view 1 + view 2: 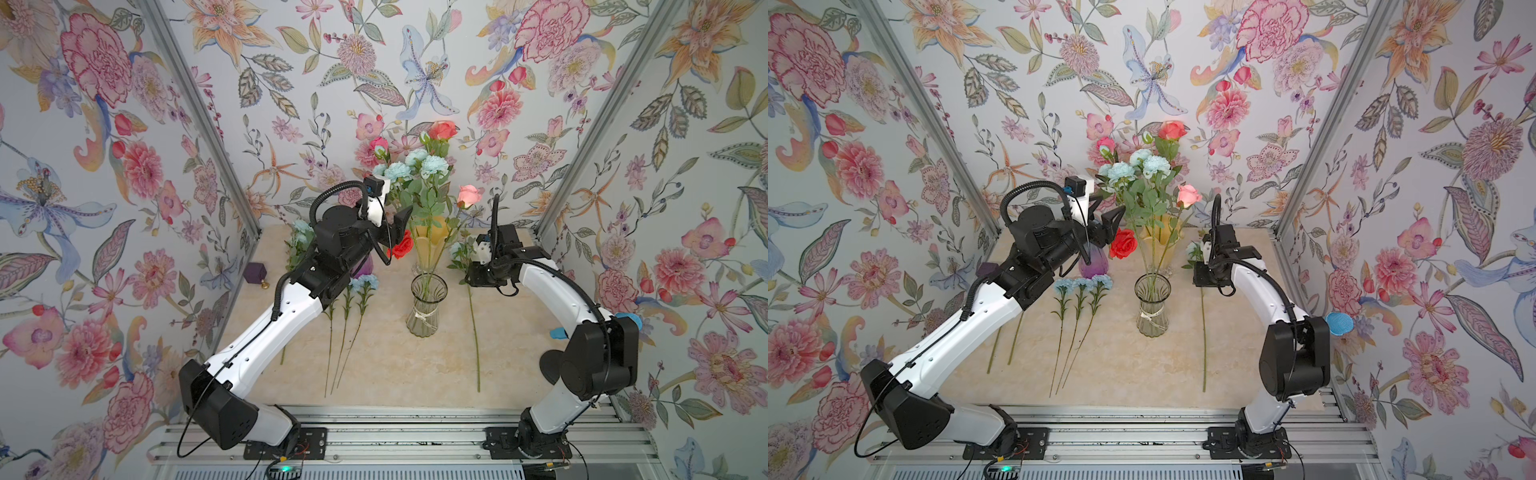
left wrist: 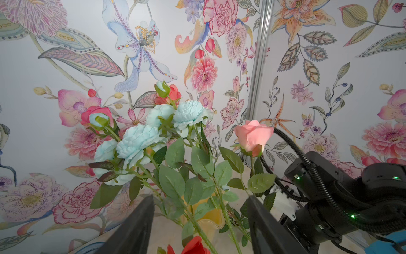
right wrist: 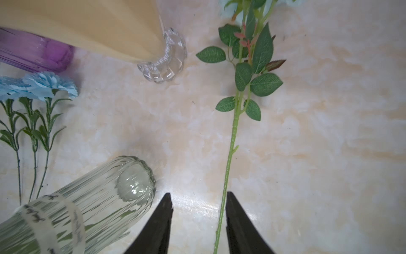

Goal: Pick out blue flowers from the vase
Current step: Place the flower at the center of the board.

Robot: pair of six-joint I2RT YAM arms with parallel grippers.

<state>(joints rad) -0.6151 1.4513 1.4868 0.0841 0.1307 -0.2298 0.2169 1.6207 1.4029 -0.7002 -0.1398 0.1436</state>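
Blue flowers [image 1: 409, 168] stand in the clear vase [image 1: 428, 305] at the centre of both top views. They form a leafy spray of pale heads that shares the neck with a coral rose [image 1: 442, 129] and a pink rose [image 1: 468, 195]. More of them lie sorted on the counter [image 1: 395, 374]: three single stems [image 1: 365, 282] side by side just left of the vase, and a leafy laid spray [image 1: 457, 254] to its right, heads toward the back wall. Keeping them flat and apart from the vase seems meant to leave room for lifting the rest.

The left pincer [image 2: 201, 220] is raised to leaf height and released. In the left wrist view its jaws are wide, with the standing spray's stems between them and nothing pinched. Coming in below the blooms looks deliberate: a grip on the stems spares the ruffled heads and lets the spray be drawn upward out of the narrow neck. A red rose [image 1: 402, 245] hangs just beside this pincer, lower in the frame, and could be snagged.

The right pincer [image 3: 198, 220] sits low over the counter, also released. The laid spray's stem runs between its parted jaws, resting on the counter close to one jaw, so I judge it set down, not held.
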